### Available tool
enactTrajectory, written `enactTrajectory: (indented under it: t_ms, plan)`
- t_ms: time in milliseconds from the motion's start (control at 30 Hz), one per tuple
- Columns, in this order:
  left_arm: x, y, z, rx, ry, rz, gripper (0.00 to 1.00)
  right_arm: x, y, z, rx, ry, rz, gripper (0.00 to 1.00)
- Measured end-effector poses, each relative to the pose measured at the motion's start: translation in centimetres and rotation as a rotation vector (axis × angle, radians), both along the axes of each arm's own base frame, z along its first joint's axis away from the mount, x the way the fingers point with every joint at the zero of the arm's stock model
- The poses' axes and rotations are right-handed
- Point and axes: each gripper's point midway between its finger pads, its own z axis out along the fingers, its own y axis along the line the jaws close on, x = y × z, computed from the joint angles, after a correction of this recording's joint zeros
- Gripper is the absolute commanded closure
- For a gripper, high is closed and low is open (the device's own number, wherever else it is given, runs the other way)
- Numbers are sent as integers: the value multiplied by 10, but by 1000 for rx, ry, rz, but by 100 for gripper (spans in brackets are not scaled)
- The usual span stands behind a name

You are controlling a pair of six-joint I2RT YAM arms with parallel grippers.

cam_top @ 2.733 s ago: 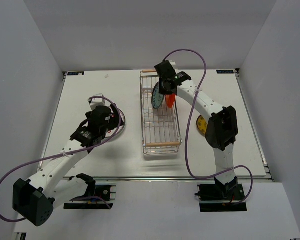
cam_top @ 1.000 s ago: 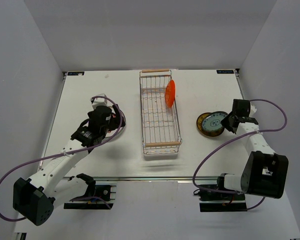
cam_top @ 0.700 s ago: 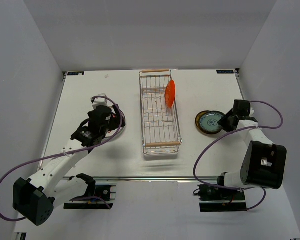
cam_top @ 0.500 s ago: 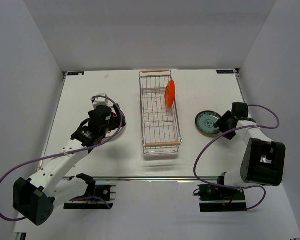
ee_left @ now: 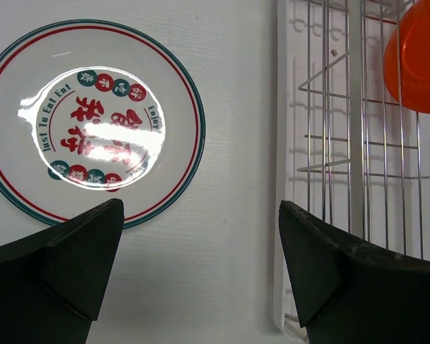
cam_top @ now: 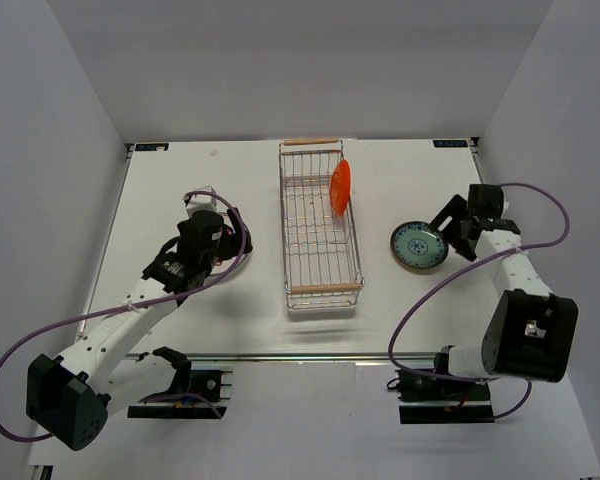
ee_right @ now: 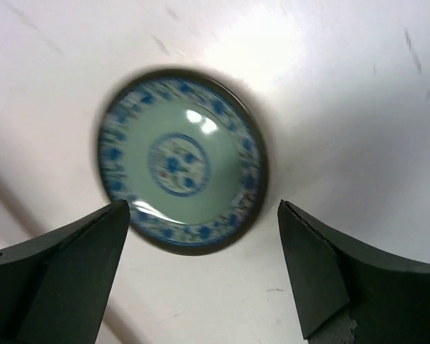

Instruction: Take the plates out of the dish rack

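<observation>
One white worktop (cam_top: pixel 230 170) carries everything. The dish rack (cam_top: pixel 315 250) lies lengthwise at its centre.

- Orange-red plate (cam_top: pixel 340 187): the only one in the rack, on edge, leaning at the right-hand wires near the far end.
- White plate with red marks (ee_left: pixel 93 122): flat on the worktop left of the rack, apart from it.
- Teal plate (cam_top: pixel 418 246): flat on top of the yellow plate, right of the rack.
- Left claw (ee_left: pixel 199 236): spread wide, empty, above the gap between white plate and rack.
- Right claw (ee_right: pixel 203 208): spread wide, empty, over the teal plate.

Risks, as I judge them:
- A pinch on the orange plate's thin rim may slip, letting the plate clatter onto the wires.
- A finger hooking a wire could drag the light rack.
- A low swing by the right claw could nudge the teal plate.
</observation>
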Motion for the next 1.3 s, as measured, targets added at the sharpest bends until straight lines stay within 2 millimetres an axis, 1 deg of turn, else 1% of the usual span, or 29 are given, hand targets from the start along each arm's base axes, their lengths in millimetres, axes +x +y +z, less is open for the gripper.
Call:
enactTrajectory:
  t_ms: [33,67,100,167,267,333,400,467,567,633,733,767,833,867,900,967,1000,1067,1100,1167,1200,1300]
  plan:
    - [0,0,0,1,0,-1,2,5,0,11,-5,-30,5,11]
    - [0,0,0,2,0,-1,2,15,4,30,-12,-84,27,11]
    - [0,0,0,2,-2,-1,2,22,8,45,-13,-122,47,11]
    - [0,0,1,1,-4,-1,2,37,22,75,-15,-201,113,11]
    - [-1,1,3,-3,-10,-1,2,53,57,109,-1,-283,242,11]
    - [-1,1,5,-6,-16,-1,2,62,85,124,12,-316,338,11]
    - [-1,1,6,-8,-19,0,2,71,111,133,25,-336,427,11]
    - [-1,1,7,-8,-20,0,2,80,142,137,41,-340,520,14]
    - [-1,1,6,-8,-20,0,2,98,181,132,76,-330,626,17]
    - [-1,1,6,-8,-20,0,2,106,204,121,102,-304,686,18]
    - [-2,1,6,-9,-19,-2,2,113,226,102,133,-263,736,22]
    - [-2,1,6,-10,-18,-3,2,113,231,95,141,-249,746,22]
    - [-2,0,6,-10,-17,-5,2,113,237,86,156,-227,760,28]
    - [-2,0,6,-11,-17,-7,2,114,240,84,165,-222,765,29]
    - [-2,-1,6,-13,-16,-9,2,116,244,84,172,-221,769,33]
    - [-2,-2,6,-17,-15,-16,2,120,250,85,182,-226,778,37]
    - [-3,-3,6,-20,-14,-20,2,120,252,86,185,-229,782,43]
    - [-3,-4,5,-24,-15,-25,2,121,255,89,190,-239,787,49]
    - [-2,-5,5,-26,-16,-28,2,121,257,91,190,-246,790,57]
    - [-3,-6,3,-28,-12,-32,2,122,260,94,191,-256,794,63]
    - [-3,-6,2,-29,-10,-35,2,122,261,95,193,-259,796,70]
    - [-3,-7,3,-32,-12,-38,2,123,264,97,197,-264,795,72]
